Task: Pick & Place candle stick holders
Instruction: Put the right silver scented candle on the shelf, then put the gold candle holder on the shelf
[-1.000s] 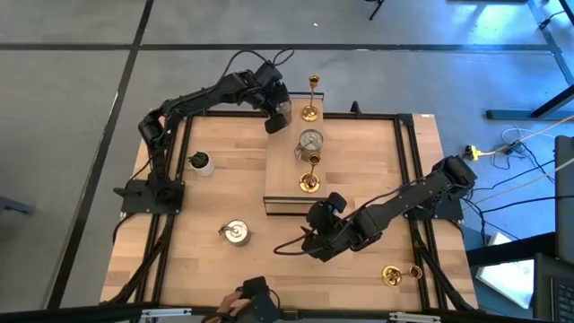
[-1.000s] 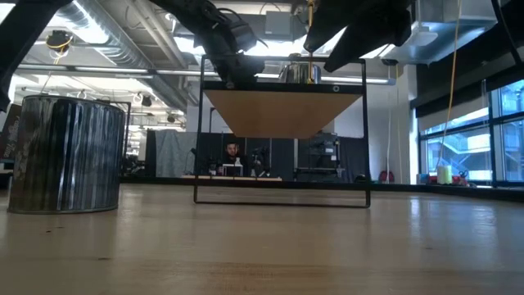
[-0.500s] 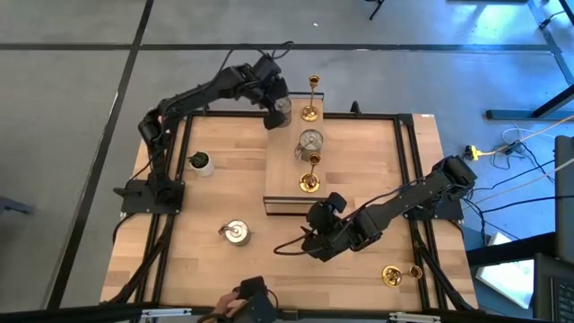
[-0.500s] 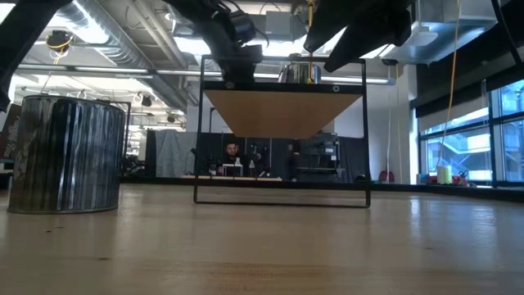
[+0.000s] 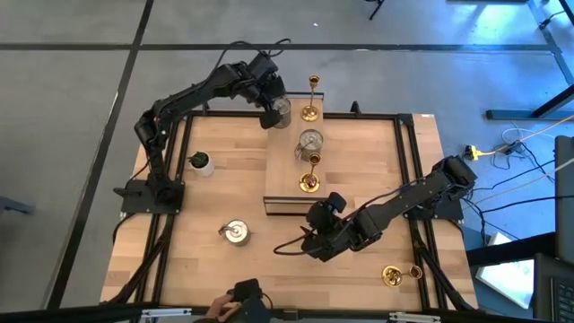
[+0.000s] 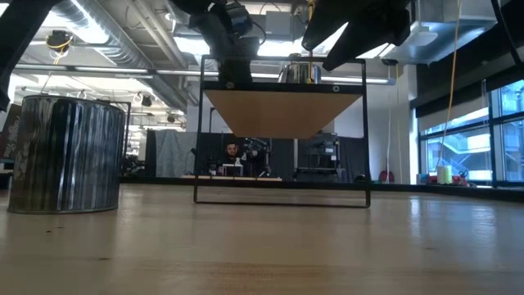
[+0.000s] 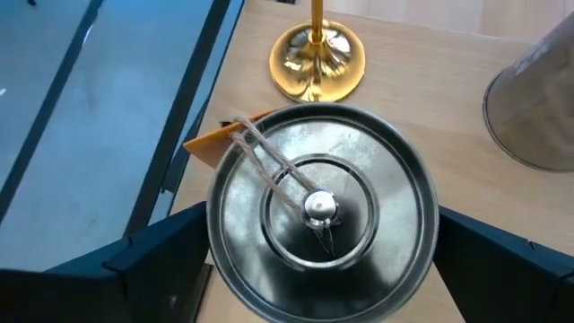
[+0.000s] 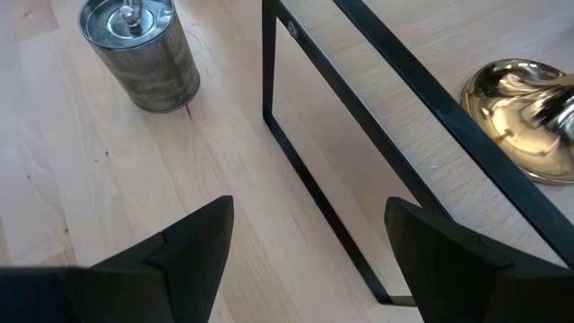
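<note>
A squat silver holder (image 5: 282,107) (image 7: 318,206) stands on the far left corner of the raised wooden shelf (image 5: 282,170). My left gripper (image 5: 270,114) hovers open just above it, one finger on either side of its rim. Also on the shelf are a gold candlestick (image 5: 310,109) (image 7: 318,63), a second silver holder (image 5: 310,141) and another gold candlestick (image 5: 309,182). A further silver holder (image 5: 236,233) (image 8: 139,49) stands on the table. A gold candlestick (image 5: 399,274) lies at the near right. My right gripper (image 5: 314,244) (image 8: 309,224) hangs open, with nothing in it, by the shelf's near right leg.
A small white pot with a green plant (image 5: 201,162) stands at the table's left. The shelf's black frame legs (image 8: 269,99) rise close to my right gripper. A person's hand with a dark object (image 5: 240,303) shows at the near edge. An orange tag (image 7: 215,144) on a string hangs from the silver holder.
My left gripper has risen a little above the shelf's far left corner and stays open. The silver holder beneath it stays where it was.
</note>
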